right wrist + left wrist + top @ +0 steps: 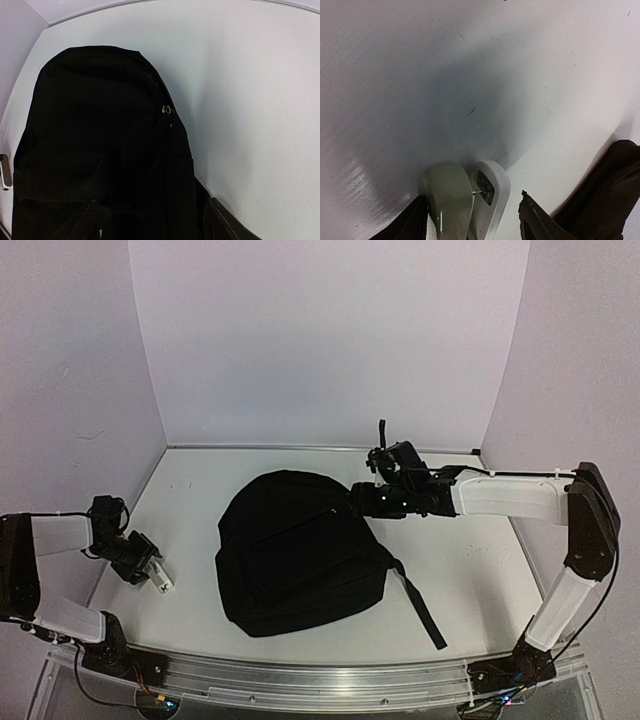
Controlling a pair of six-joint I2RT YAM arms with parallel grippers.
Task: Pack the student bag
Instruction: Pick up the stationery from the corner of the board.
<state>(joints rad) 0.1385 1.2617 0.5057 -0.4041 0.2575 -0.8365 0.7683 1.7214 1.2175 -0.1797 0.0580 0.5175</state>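
The bag [300, 555] lies right of the left gripper [158, 579], whose open jaws straddle a white item [451, 200]. The right gripper [357, 498] is nearer, at the bag's far-right edge; its grip state is indeterminate.

Soft even light, faint purple cast, broad diffuse shadow on table [470, 100], student bag [295, 550] black with a visible zipper

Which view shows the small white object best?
Left wrist: the small white object sits close up at the bottom, its pale-green top and a metal part visible, though cropped below. Top external shows it only as a tiny pale speck. Right wrist catches just a sliver at its left frame edge.
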